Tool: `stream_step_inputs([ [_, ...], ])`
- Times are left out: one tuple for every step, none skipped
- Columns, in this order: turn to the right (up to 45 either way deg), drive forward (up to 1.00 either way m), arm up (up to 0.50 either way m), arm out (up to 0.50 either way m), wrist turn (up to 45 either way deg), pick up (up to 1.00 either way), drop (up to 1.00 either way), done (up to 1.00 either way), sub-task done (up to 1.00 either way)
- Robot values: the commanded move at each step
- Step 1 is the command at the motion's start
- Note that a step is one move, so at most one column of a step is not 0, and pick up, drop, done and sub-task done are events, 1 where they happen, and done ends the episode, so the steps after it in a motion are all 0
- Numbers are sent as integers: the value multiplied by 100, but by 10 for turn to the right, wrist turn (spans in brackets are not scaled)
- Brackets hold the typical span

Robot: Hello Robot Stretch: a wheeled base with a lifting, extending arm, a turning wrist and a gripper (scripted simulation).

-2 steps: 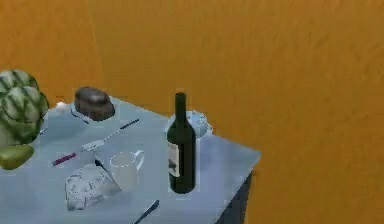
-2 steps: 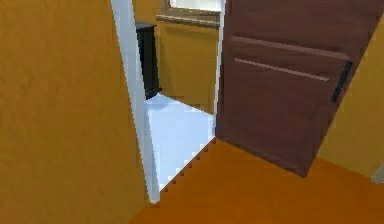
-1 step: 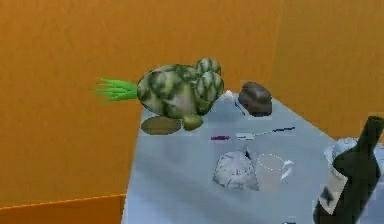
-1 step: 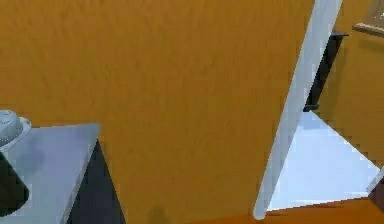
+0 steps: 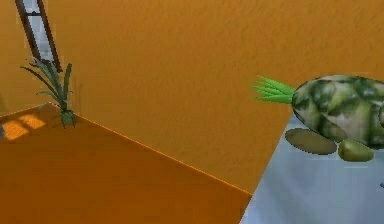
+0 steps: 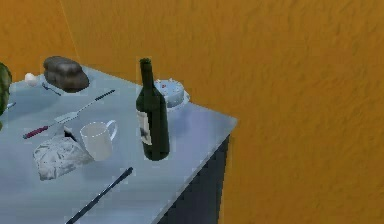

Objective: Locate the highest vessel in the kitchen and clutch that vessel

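A tall dark green bottle point(image 6: 152, 112) with a pale label stands upright on the pale blue-grey table point(image 6: 190, 150), near its far edge. It is the tallest thing on the tabletop. A white mug point(image 6: 98, 140) stands just left of it. Behind the bottle sits a small pale cake on a plate.
On the table also lie a dark loaf-like lump point(image 6: 64, 72), a crumpled grey thing point(image 6: 57, 158), thin utensils point(image 6: 85, 108) and a long dark stick point(image 6: 100, 196). A mottled green round thing point(image 5: 345, 105) and two brown lumps point(image 5: 310, 141) sit on the table's end point(image 5: 310, 190). A potted plant point(image 5: 62, 95) stands by the orange wall.
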Motion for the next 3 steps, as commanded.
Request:
stream_step_inputs([
  [0, 0, 50, 0, 0, 0, 0, 0, 0],
  [0, 0, 38, 0, 0, 0, 0, 0, 0],
  [0, 0, 0, 22, 0, 0, 0, 0, 0],
])
